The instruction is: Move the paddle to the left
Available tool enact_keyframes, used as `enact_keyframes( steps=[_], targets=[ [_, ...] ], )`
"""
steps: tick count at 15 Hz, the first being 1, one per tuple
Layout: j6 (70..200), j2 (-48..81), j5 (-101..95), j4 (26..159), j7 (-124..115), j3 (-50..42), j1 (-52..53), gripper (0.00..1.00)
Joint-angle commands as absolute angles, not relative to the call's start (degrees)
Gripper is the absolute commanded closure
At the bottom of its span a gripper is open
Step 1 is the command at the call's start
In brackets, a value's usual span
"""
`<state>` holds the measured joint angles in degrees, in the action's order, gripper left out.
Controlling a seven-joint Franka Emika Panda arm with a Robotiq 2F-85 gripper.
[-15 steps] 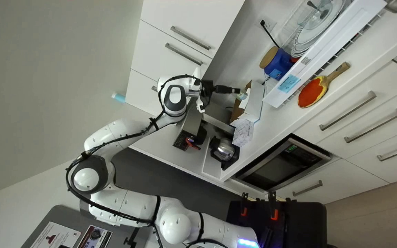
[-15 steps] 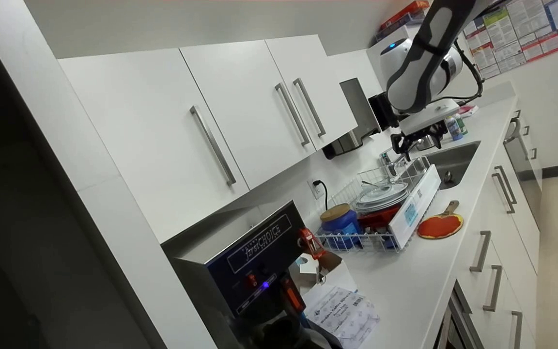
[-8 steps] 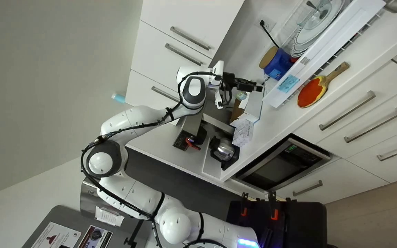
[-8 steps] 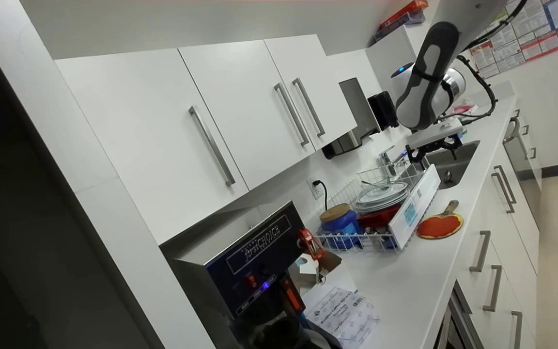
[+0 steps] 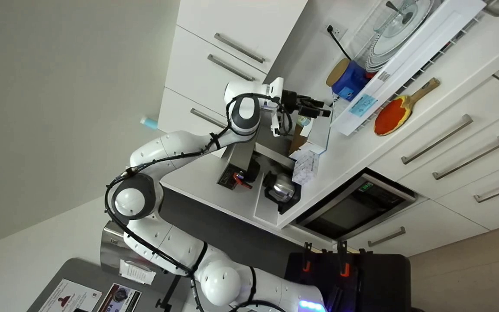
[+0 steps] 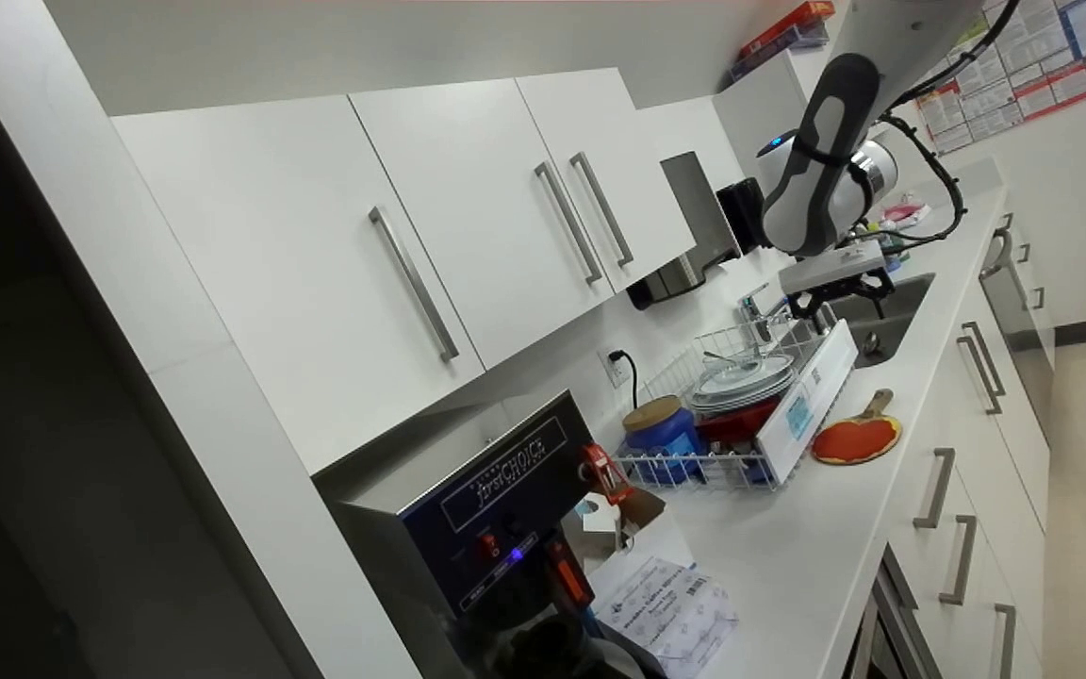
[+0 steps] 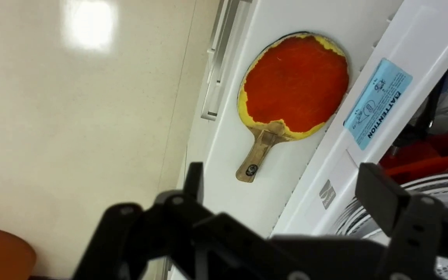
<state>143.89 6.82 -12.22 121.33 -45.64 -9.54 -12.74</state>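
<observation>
The paddle lies flat on the white counter beside the dish rack, with its orange-red face (image 5: 390,116) up. It shows in both exterior views, with its wooden handle (image 6: 880,401) toward the sink end of the counter. In the wrist view the whole paddle (image 7: 296,83) is visible, its handle end nearest the gripper. My gripper (image 7: 281,171) is open and empty, with a wide gap between its fingers. It hangs in the air well above the counter and rack, apart from the paddle, and shows in both exterior views (image 5: 326,109) (image 6: 850,319).
A dish rack with a long white panel (image 6: 807,405) borders the paddle, holding plates (image 6: 741,382) and a blue jar (image 6: 664,438). The counter's front edge (image 7: 228,93) runs close on the paddle's other side. A sink (image 6: 892,321) and an opened box (image 5: 319,132) stand nearby.
Over the second the arm has swung toward the rack and counter, and the gripper is lower. In the last half second it has barely moved. The paddle has not moved.
</observation>
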Motion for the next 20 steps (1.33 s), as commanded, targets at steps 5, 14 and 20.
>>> enact_keyframes(
  steps=[5,14,20],
  targets=[
    [138.6,23.5,-1.6,103.8,-60.6,-13.6,-10.1,0.00],
    [131.2,40.0,1.7,86.0,-71.7,-17.1,-12.5,0.00],
    [127.7,47.5,3.2,76.3,-67.1,-15.6,-15.8,0.00]
  ],
)
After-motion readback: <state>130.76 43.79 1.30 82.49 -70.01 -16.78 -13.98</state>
